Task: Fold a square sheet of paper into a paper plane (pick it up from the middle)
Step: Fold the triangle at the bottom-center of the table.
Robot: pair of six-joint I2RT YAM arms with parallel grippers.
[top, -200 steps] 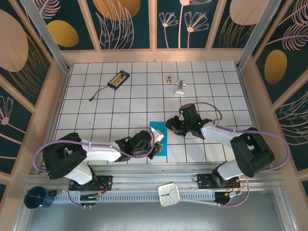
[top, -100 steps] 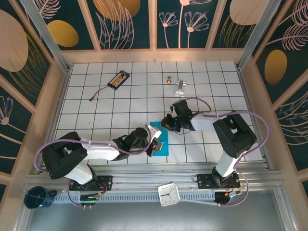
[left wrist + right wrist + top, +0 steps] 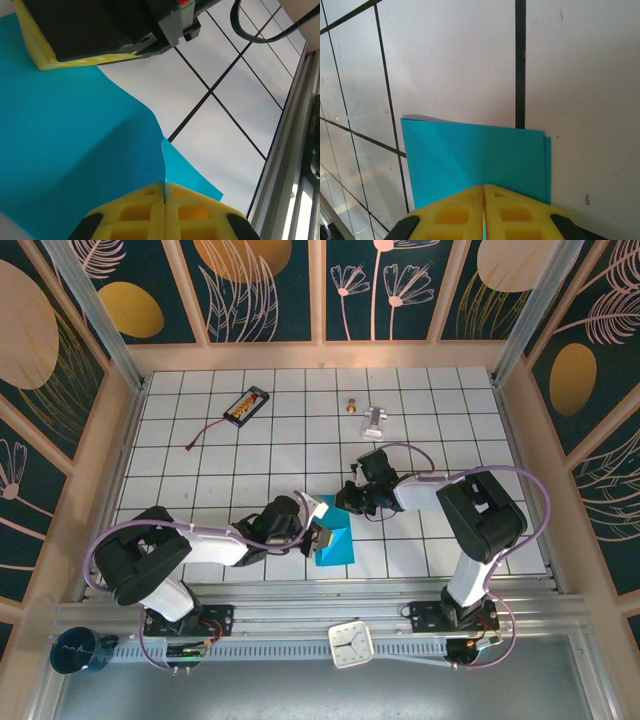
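Observation:
The square sheet of paper (image 3: 337,543) is teal and folded double into a rectangle, not a paper plane. It lies near the front middle of the white grid table (image 3: 200,460). My left gripper (image 3: 319,531) is shut on the sheet's raised fold. In the left wrist view the yellow fingertips (image 3: 145,200) of the left gripper (image 3: 164,186) pinch the sheet (image 3: 75,150), which stands on edge there. My right gripper (image 3: 349,499) is shut on the far edge. In the right wrist view the right gripper (image 3: 484,188) grips the sheet (image 3: 475,157), whose two layers show slightly offset at the right.
A black battery pack (image 3: 247,405) with a trailing wire lies at the back left. A silver metal piece (image 3: 374,421) and a small brass part (image 3: 351,405) sit at the back middle. A white clock (image 3: 351,644) rests on the front rail. Wooden walls border the table.
The right arm has stretched left to the sheet and its jaws have closed on the far edge. The left gripper has shifted slightly back, still holding up its side of the sheet.

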